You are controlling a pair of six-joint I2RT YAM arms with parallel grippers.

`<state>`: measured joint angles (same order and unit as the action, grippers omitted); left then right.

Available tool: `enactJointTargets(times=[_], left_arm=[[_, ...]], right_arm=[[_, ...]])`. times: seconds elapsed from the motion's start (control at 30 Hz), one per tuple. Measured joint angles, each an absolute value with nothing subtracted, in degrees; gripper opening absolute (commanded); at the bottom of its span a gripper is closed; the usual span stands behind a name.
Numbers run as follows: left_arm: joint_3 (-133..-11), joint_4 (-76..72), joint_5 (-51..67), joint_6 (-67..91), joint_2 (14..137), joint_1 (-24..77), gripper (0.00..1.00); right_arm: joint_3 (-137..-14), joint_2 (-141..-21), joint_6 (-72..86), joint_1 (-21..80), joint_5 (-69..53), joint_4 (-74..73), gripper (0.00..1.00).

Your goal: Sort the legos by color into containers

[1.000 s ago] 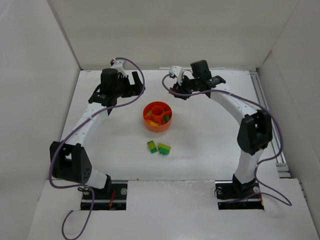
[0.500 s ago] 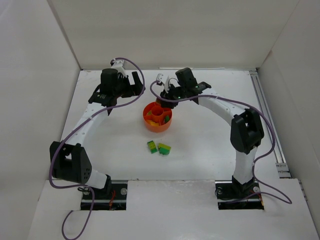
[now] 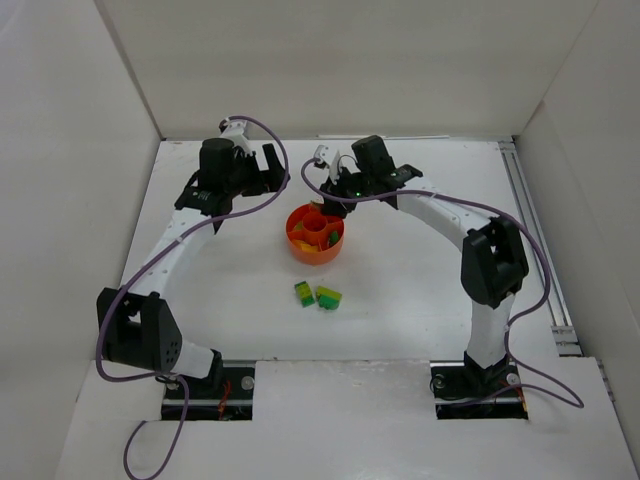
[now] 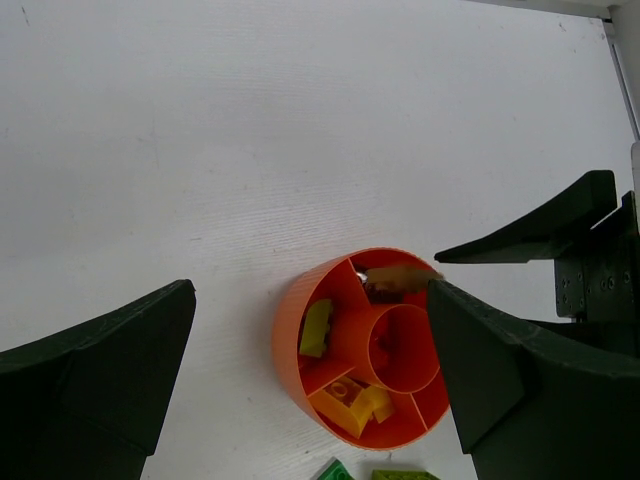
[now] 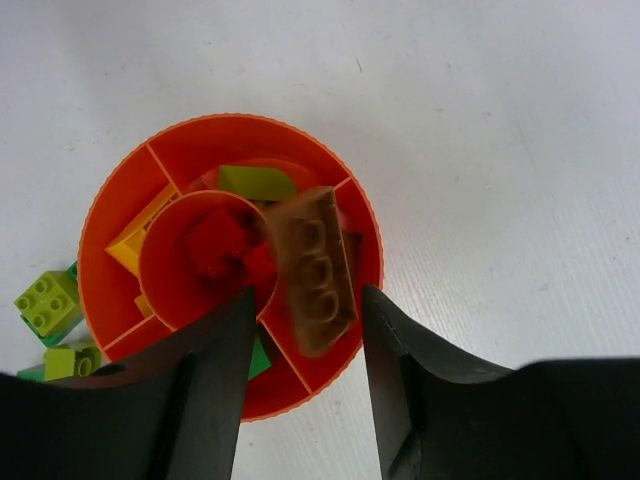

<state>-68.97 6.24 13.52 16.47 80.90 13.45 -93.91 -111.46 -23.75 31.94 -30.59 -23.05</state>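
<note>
The orange dish stands mid-table, its compartments also visible in the left wrist view and the right wrist view. My right gripper hangs over its far rim, open. A blurred brownish brick sits loose between the jaws with a gap on each side, above a rim section; it also shows in the left wrist view. Red legos lie in the central cup, yellow ones and a lime one in outer sections. My left gripper is wide open, left of the dish.
Two green-and-yellow stacked legos lie on the table just in front of the dish. White walls enclose the table on three sides. A rail runs along the right edge.
My right arm swung left from the back of the table to above the dish. Its jaws have parted and the brick has come free between them. The left arm stayed still.
</note>
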Motion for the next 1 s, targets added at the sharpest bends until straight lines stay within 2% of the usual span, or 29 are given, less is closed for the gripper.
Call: enactJointTargets(times=[0.07,0.83,1.0], left_arm=[[-69.0,6.2,13.5,16.5,80.9,13.5,0.99],[-67.9,6.2,14.6,17.8,79.7,13.5,0.99],[-67.1,6.1,14.7,18.7,78.4,13.5,0.99]], right_arm=[[-93.9,-111.5,-23.7,32.0,-30.3,-23.1,0.58],[-90.9,-110.5,-23.7,32.2,-28.9,-21.7,0.58],[-89.3,-108.8,-23.5,32.3,-27.6,-21.3,0.61]])
